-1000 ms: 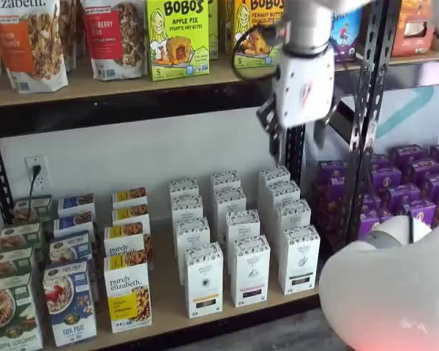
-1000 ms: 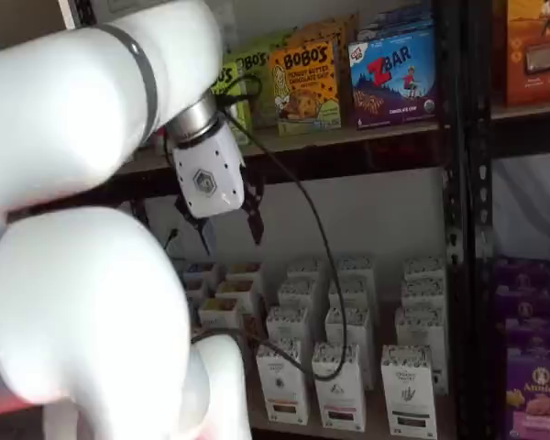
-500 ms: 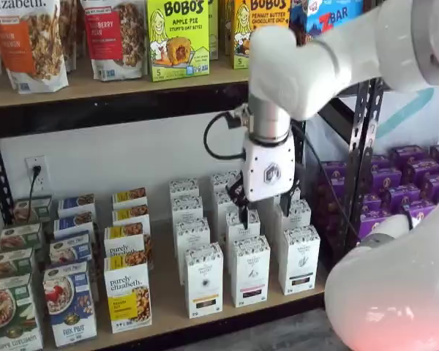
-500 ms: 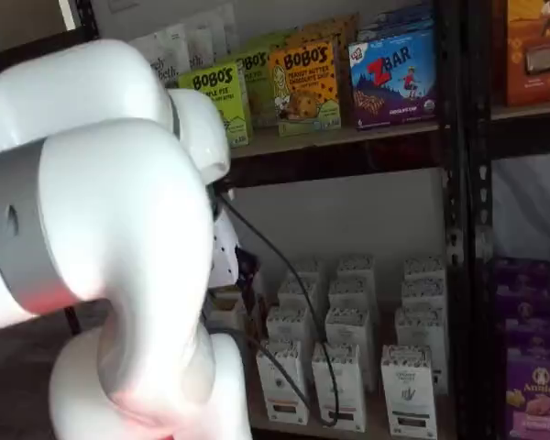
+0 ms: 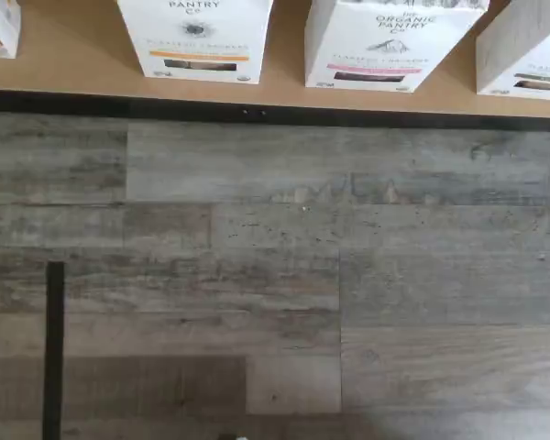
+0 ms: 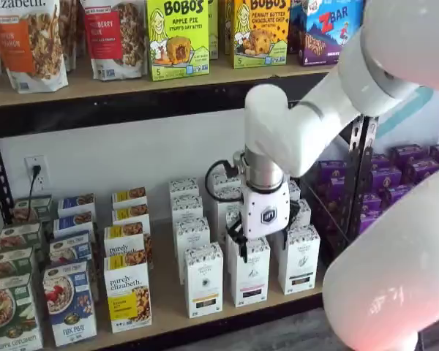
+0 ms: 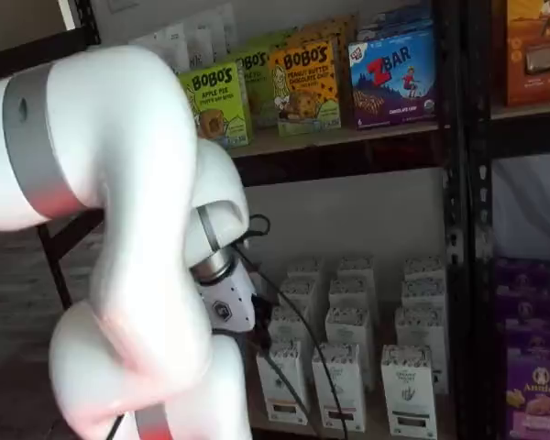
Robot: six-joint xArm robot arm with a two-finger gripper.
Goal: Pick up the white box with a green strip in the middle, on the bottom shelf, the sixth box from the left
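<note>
i have the white box (image 6: 298, 259), a tall narrow cardboard carton with a black-speckled top and a dark strip low on its front, at the lower right of centre in a shelf view. it stands upright on the bottom shelf (image 6: 168, 292), a light tan wooden board edged in black metal. its long axis is vertical and its printed face points out toward the cameras. it heads the right-hand column of matching cartons, with purple cartons (image 6: 417, 172) beyond the black perforated rack post (image 6: 358, 168). in the other shelf view it sits at the lower right (image 7: 408, 390).

the gripper (image 6: 263, 245), a smooth white body with black fingers, hangs fingers-down in front of the neighbouring white carton (image 6: 249, 281), just left of the white box. it holds nothing and its jaws stand wide apart.

the wrist view shows only the box's lower corner (image 5: 522, 46), beside a pink-strip carton (image 5: 376, 41) and an orange-strip carton (image 5: 197, 37), all on the tan board (image 5: 73, 55) above a grey wood-grain plank floor (image 5: 275, 275).
</note>
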